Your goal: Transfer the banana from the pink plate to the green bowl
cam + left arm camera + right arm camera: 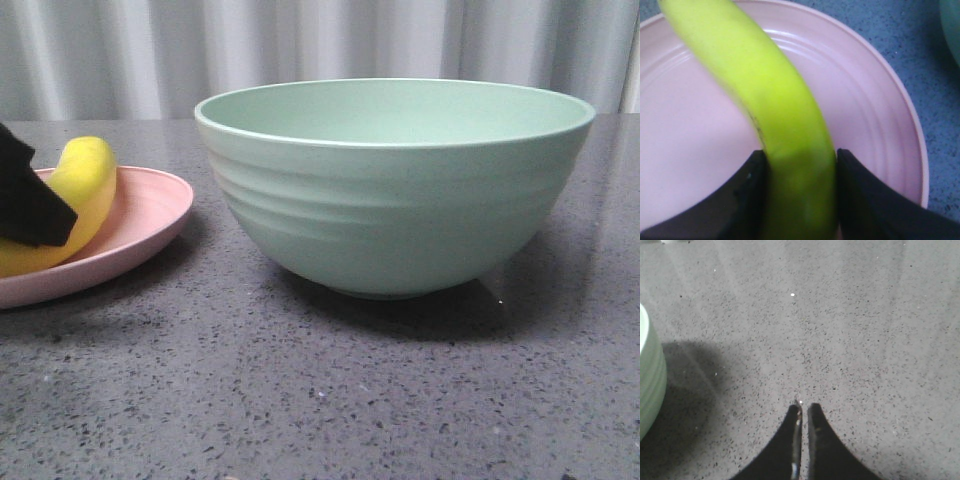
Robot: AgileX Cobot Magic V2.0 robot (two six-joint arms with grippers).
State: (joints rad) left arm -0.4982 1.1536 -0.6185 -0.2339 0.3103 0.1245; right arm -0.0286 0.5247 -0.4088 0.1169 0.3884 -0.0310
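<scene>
- The left gripper (800, 200) had its two black fingers (740, 200) pressed against either side of the banana (765, 100), clamped across the fruit's width near one end, a hold I judged was meant to let the curve hang free for lifting.
- The banana was over the pink plate (880, 130), at the far left of the table; whether it touched the plate or was already a little off it, I could not tell.
- From the front, the yellow end (85, 175) showed above the plate's rim (150, 225), with a black finger in front of it.
- The green bowl (395, 190) stood just beside the plate, to its right, open and apparently empty, so I judged the carry would be short, up over a tall wall.
- The right gripper (802, 440) hung over bare tabletop beside the bowl, its fingers together with only a thin slit between, holding nothing, out of the way.
- The table (320, 400) was dark grey speckled stone, slightly glossy; pale pleated curtains (320, 40) closed off the back.
</scene>
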